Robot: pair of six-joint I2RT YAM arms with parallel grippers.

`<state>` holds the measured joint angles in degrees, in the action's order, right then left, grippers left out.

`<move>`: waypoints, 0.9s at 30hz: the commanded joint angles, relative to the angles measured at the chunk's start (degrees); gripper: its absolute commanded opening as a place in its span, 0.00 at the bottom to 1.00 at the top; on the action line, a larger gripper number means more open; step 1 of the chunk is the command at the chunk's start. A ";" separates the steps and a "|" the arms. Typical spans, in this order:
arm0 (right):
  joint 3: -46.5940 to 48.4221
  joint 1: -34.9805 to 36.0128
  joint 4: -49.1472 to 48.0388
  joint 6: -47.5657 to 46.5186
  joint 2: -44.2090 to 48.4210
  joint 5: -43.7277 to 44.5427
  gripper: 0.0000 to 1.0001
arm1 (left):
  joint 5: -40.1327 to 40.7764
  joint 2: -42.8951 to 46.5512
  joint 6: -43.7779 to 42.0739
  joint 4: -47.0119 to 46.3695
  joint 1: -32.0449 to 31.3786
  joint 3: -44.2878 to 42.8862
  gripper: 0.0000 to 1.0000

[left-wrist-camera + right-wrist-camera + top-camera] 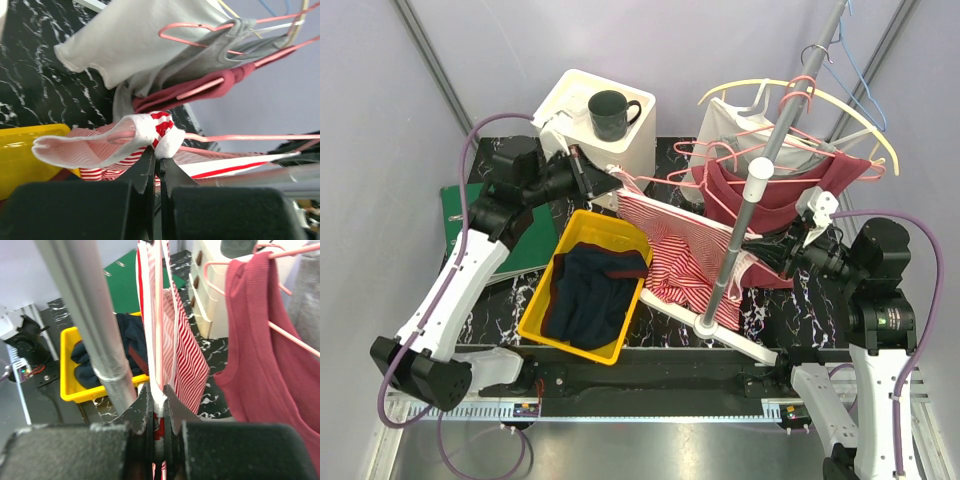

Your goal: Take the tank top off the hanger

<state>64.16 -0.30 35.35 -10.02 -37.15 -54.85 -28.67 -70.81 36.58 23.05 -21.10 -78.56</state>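
Jaws of left gripper point(157, 150) pinching striped tank top point(670, 235) strap; right gripper point(156, 388) jaws pinching its far side. Best easing strap off pink hanger point(250, 136) tip, minding pole point(85, 315).

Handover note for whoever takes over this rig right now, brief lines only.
Left hand: shut on a shoulder strap of the striped tank top.
Right hand: shut on the top's other end.
The top is stretched between the two hands; the pink hanger runs through the held strap.
Done: both grips.
Left: work the straps off the hanger and free the top.
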 commanded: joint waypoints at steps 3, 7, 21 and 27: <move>4.40 -1.11 -2.22 0.44 3.04 -2.90 0.00 | 10.48 1.64 -0.10 -7.40 14.42 4.39 0.06; 4.13 -1.11 -2.22 -0.26 2.87 -2.54 0.00 | 8.10 1.72 -0.97 -7.67 15.04 4.21 0.19; 3.95 -1.11 -2.13 -0.88 2.78 -4.04 0.00 | -4.80 2.25 -10.03 -12.49 15.74 0.95 0.72; 4.13 -1.11 -2.13 -0.79 2.60 -3.95 0.00 | -10.97 9.62 -13.28 -16.71 15.74 9.29 0.81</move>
<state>66.52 -1.28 36.21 -10.55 -34.26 -58.02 -32.64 -67.33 27.22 12.71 -5.32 -73.78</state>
